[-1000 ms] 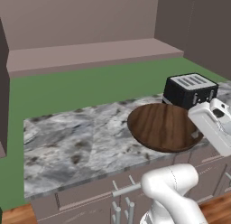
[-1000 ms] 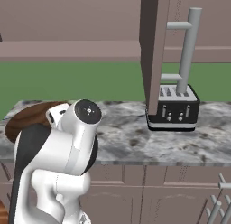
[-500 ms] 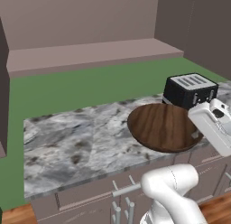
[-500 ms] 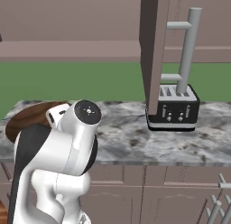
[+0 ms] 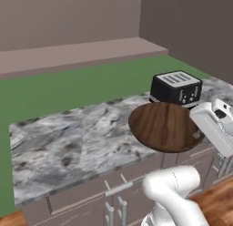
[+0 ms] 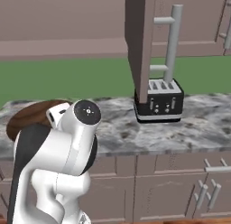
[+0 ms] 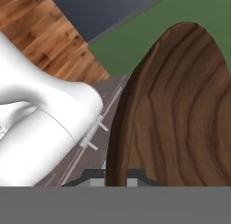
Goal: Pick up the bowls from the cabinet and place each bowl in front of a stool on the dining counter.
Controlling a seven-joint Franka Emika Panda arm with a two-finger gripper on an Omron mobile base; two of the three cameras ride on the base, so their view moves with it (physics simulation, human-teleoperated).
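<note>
A wide, shallow, dark wooden bowl hangs above the front right part of the marble worktop. My gripper is shut on its right rim. In the hand view the bowl stands on edge, and its rim passes between my two fingertips at the gripper. From the right base view a brown part of the bowl shows behind my arm. The cabinet door stands open, its grey bar handle facing me. The stool and the dining counter are out of view.
A black toaster sits on the worktop just behind the bowl, and below the open door in the right base view. Taupe drawers run under the worktop. A green wall backs it, with a ledge above.
</note>
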